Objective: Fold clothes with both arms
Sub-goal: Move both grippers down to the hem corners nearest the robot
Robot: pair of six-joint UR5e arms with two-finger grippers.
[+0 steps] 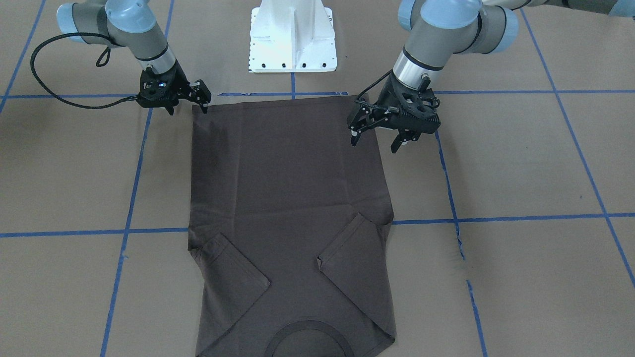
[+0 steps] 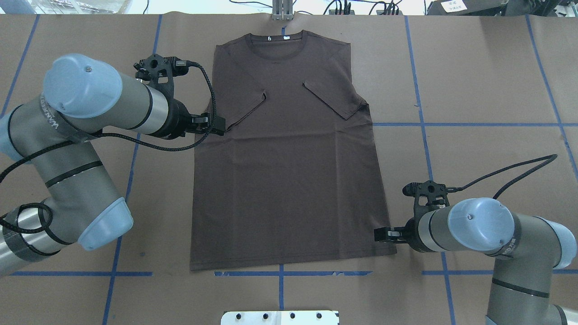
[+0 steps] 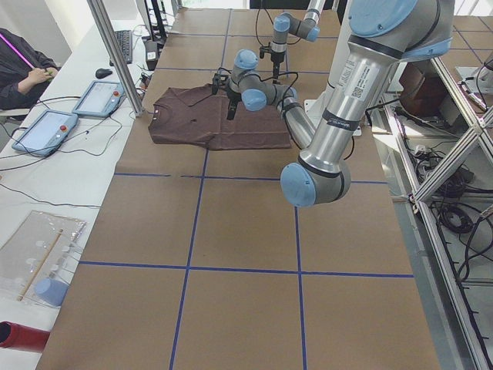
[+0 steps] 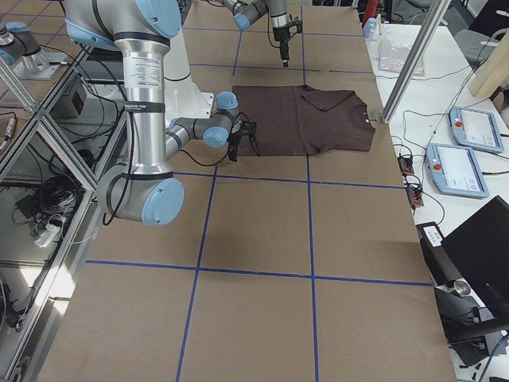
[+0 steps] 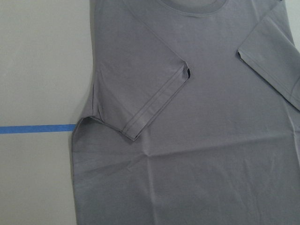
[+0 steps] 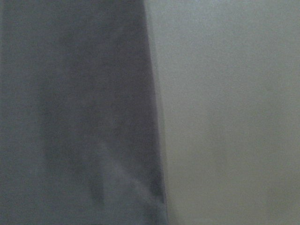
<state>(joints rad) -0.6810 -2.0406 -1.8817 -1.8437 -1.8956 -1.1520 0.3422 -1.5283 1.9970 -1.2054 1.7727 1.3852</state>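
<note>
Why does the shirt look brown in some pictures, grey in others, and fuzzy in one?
Overhead view: the T-shirt reads dark brown, sharply focused. Left wrist view: sharp too, but washed to bluish grey. Right wrist view: out of focus, probably too close to the cloth.

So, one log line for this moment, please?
T-shirt flat, sleeves folded in | left gripper open over side edge | right gripper open at hem corner
</note>
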